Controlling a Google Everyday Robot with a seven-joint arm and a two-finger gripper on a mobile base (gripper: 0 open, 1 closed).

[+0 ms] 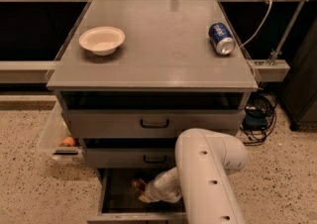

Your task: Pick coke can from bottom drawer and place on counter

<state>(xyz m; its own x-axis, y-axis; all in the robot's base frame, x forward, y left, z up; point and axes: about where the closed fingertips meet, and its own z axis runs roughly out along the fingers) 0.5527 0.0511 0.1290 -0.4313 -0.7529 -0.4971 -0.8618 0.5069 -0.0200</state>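
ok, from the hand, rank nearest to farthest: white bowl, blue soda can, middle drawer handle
The hand is down in the bottom drawer.
1. middle drawer handle, just above it.
2. white bowl, left on the counter.
3. blue soda can, right on the counter.

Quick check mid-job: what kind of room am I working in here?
Probably a lab or test workspace, not a home kitchen: a grey metal three-drawer cabinet on speckled stone floor, with loose black cables beside it. The gripper is down inside the open bottom drawer.
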